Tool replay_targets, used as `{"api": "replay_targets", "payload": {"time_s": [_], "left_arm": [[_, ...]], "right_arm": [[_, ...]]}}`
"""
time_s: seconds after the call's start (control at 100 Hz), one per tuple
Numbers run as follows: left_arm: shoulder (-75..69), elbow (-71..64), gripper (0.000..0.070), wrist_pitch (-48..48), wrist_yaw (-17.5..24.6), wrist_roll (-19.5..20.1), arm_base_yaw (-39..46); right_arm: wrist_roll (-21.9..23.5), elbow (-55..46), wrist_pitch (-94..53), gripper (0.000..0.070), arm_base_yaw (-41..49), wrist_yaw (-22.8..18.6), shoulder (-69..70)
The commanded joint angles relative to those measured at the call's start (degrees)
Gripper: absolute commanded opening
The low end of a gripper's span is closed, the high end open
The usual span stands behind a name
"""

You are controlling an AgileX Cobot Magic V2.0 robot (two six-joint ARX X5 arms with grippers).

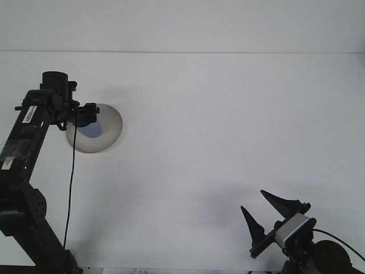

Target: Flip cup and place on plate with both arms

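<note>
Left end effector (86, 114), a black assembly at the tip of the long dark left arm (25, 154), sits over the far-left part of the round, pale translucent plate (105, 132) in the front view; its fingers are hidden against the dark housing, so whether they are spread or closed cannot be told. Just beneath it, a small blue cup (89, 128) shows on the plate, its upper part covered by the end effector, and its orientation cannot be made out. Whether the end effector touches the cup is unclear. A thin black cable (71, 188) hangs from the arm's wrist down toward the bottom edge. The plate lies on the plain white surface (228, 125), toward its left side. Well apart, at the lower right corner, the right end effector (267, 212) hovers with its two black pointed fingers spread wide and nothing between them.
</note>
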Motion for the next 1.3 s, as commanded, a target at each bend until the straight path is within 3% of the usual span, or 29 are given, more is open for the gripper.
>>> {"api": "replay_targets", "payload": {"time_s": [0.0, 0.22, 0.49, 0.73, 0.97, 1.14, 1.18, 1.22, 1.28, 1.29], "left_arm": [[1.03, 3.5, 0.0543, -1.31, 0.57, -1.62, 0.0], [-4.11, 8.35, 0.0544, -4.59, 0.55, -2.99, -0.17], [-23.58, 5.55, 0.0543, -5.75, 2.34, -5.46, -2.99], [-49.13, -20.68, 0.0543, 6.45, 2.54, -8.04, -12.44], [-72.85, -47.87, 0.0543, 17.77, 5.03, -17.55, -26.45], [-83.54, -56.81, 0.0533, 18.27, 5.09, -19.76, -29.51], [-85.13, -57.66, 0.0501, 17.73, 5.09, -20.13, -29.64], [-86.4, -58.12, 0.041, 17.09, 5.03, -20.2, -29.64], [-87.67, -58.14, 0.0126, 16.22, 4.98, -20.15, -29.64], [-87.8, -58.14, 0.0067, 16.22, 4.98, -20.15, -29.64]], "right_arm": [[-0.39, 0.07, 0.55, 0.0466, 0.63, 0.13, 0.07], [-0.42, 0.07, 0.55, 0.0466, 0.63, 0.13, 0.07], [-0.26, 0.07, 0.57, 0.0467, 0.63, 0.85, 0.07], [-0.26, 0.07, 0.74, 0.0468, 0.61, 1.92, 0.07], [-0.22, 0.07, 1.6, 0.0468, 0.63, 1.77, 0.07], [-0.24, 0.07, 1.73, 0.0463, 0.63, 1.42, 0.07], [-0.24, 0.07, 1.49, 0.0432, 0.63, 1.42, 0.04], [-0.24, 0.07, 1.27, 0.0334, 0.63, 1.42, 0.07], [-0.24, 0.07, 0.76, 0.0013, 0.63, 1.44, 0.07], [-0.26, 0.07, 0.59, 0.0, 0.63, 1.44, 0.07]]}}
